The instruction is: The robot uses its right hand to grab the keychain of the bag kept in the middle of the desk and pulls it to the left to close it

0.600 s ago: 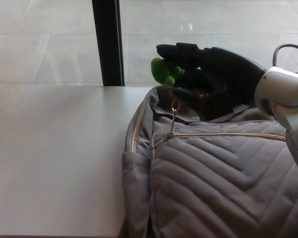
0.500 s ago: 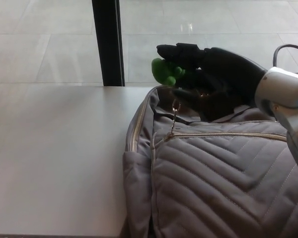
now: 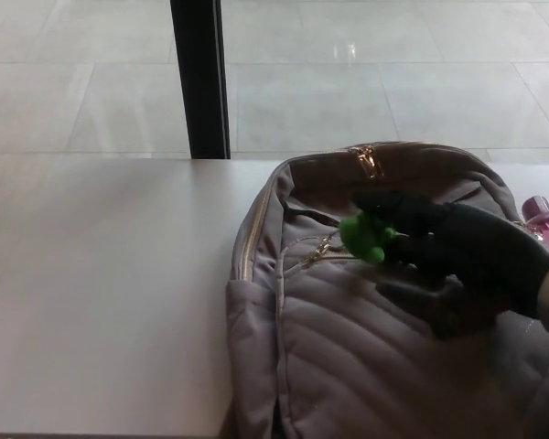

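While I watch from the head camera, the pale tiled floor point(image 3: 393, 82) fills the top of the view beyond the far edge of the surface point(image 3: 101, 293), which lies light and bare across the left half. On its right half sits the grey quilted backpack point(image 3: 348, 384), lying on its back with the top end pointing away from me and its left side close to the middle of the surface. A black upright post point(image 3: 199, 78) stands on the floor behind the far edge, just left of the bag's top corner and apart from it.

My right hand point(image 3: 448, 265) comes in from the right and lies over the upper front panel of the bag, somewhat blurred. Its fingers are closed on the green keychain point(image 3: 364, 236), a small bright green figure that sticks out past the fingertips toward the left. That keychain sits above the front pocket's zip line, near the bag's left shoulder. The hand covers the stretch of zip to the right of it, so I cannot tell how that part lies.

A short metal link point(image 3: 322, 247) runs from the green figure down-left to the zip. A gold zipper point(image 3: 366, 161) shows at the bag's top. A pink object point(image 3: 543, 216) peeks out at the right edge, partly hidden behind the bag and my wrist.
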Motion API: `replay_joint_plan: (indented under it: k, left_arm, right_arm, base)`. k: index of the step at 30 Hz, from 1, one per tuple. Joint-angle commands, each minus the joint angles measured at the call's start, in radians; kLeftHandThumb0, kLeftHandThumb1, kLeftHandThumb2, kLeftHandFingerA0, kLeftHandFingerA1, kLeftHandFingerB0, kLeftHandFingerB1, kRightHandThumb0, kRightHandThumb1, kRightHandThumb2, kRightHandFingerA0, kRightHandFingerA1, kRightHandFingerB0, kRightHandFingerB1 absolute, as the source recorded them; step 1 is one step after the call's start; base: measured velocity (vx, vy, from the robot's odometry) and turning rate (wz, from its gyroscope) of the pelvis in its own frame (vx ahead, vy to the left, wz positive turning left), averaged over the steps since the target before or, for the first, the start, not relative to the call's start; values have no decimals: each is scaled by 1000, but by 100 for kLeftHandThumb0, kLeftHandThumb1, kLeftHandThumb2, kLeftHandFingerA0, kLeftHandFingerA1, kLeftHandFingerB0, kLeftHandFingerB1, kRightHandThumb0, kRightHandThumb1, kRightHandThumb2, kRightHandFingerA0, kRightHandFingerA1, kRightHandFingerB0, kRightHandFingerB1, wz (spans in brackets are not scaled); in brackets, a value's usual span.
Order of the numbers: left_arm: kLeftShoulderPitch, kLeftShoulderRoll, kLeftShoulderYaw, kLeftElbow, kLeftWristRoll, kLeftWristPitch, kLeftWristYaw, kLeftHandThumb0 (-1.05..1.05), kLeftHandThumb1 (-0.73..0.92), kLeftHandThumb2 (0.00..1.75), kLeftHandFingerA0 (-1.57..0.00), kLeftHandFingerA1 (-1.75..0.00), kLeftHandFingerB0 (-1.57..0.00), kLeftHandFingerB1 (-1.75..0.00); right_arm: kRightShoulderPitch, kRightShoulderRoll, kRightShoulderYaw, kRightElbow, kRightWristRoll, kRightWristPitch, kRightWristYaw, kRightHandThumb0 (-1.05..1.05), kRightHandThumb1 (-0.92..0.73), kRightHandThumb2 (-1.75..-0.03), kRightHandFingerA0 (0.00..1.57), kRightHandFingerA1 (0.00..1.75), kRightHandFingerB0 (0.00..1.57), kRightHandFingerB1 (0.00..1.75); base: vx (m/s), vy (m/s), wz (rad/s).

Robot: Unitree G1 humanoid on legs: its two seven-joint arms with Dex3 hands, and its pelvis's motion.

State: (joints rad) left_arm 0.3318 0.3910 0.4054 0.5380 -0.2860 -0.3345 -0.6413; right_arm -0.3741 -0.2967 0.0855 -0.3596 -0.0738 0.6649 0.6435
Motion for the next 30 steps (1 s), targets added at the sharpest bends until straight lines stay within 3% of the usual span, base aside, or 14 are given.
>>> replay_joint_plan:
  k: [1, 2, 9, 11, 13, 14, 15, 19, 21, 22, 23, 24, 26, 30]
  left_arm:
    - [181, 46, -37, -654, -227, 80, -140, -105, 51, 96, -35, -81, -25, -70]
    - [198, 46, -38, -652, -234, 92, -151, -105, 62, 61, -32, -88, -24, -72]
    - [297, 49, -1, -614, -199, 99, -166, -105, 65, 64, -25, -101, -19, -81]
    - [306, 48, 6, -597, -198, 98, -170, -105, 64, 62, -26, -102, -16, -84]
    - [311, 51, 13, -593, -196, 98, -170, -105, 64, 62, -26, -104, -16, -86]
    - [322, 54, 15, -606, -196, 122, -161, -105, 62, 61, -25, -106, -16, -86]
    - [322, 52, 14, -601, -198, 131, -158, -105, 63, 63, -24, -106, -16, -86]
    - [319, 44, 4, -604, -187, 143, -144, -105, 63, 62, -24, -105, -16, -87]
    - [307, 38, -3, -589, -183, 143, -147, -105, 60, 61, -25, -103, -19, -83]
    - [307, 30, -13, -589, -178, 139, -148, -105, 60, 61, -26, -100, -20, -81]
    - [320, 32, -11, -612, -192, 158, -148, -105, 60, 61, -29, -100, -22, -83]
    - [338, 29, -7, -631, -199, 170, -144, -105, 61, 61, -27, -99, -19, -81]
    - [346, 25, -7, -639, -199, 174, -141, -105, 61, 61, -27, -99, -19, -81]
    - [400, 39, 78, -641, -216, 164, -131, -105, 65, 70, -28, -109, -15, -94]
  right_arm:
    - [392, -141, -489, -390, 232, -141, 187, -84, -51, -91, 0, 18, 0, 9]
    - [412, -155, -502, -398, 233, -132, 206, -84, -51, -91, 0, 18, 0, 9]
    - [403, -293, -791, -273, 364, -53, 334, -87, -57, -94, 0, 22, 0, 7]
    - [379, -329, -869, -208, 409, -35, 354, -86, -60, -96, 4, 43, 0, 8]
    - [372, -365, -911, -166, 420, -46, 378, -81, -63, -96, 20, 53, 0, 7]
    - [375, -411, -964, -106, 425, -54, 408, -75, -86, -66, 81, 54, 0, 14]
    - [390, -430, -992, -76, 417, -81, 422, -78, -70, -109, 94, 71, 0, 19]
    - [426, -468, -1004, -55, 412, -99, 457, -92, -76, -107, 92, 62, 0, 6]
    - [441, -540, -987, 14, 428, -117, 561, -77, -84, -65, 74, 56, 0, 0]
    - [463, -586, -1003, 11, 413, -90, 584, -96, -76, -104, 56, 62, 0, 0]
    - [476, -623, -1025, 36, 396, -96, 605, -88, -71, -104, 38, 58, 0, 6]
    - [501, -657, -1064, 51, 380, -44, 603, -76, -82, -64, 42, 42, 0, 4]
    - [516, -670, -1081, 57, 382, -23, 600, -76, -82, -64, 42, 42, 0, 4]
    - [707, -644, -1296, 359, 257, -223, 510, -78, -86, -66, 22, 36, 0, 1]
  base:
    - [0, 0, 0]
    - [0, 0, 0]
    - [0, 0, 0]
    - [0, 0, 0]
    - [0, 0, 0]
    - [0, 0, 0]
    - [0, 0, 0]
    - [0, 0, 0]
    - [0, 0, 0]
    - [0, 0, 0]
    - [0, 0, 0]
    - [0, 0, 0]
    - [0, 0, 0]
    - [0, 0, 0]
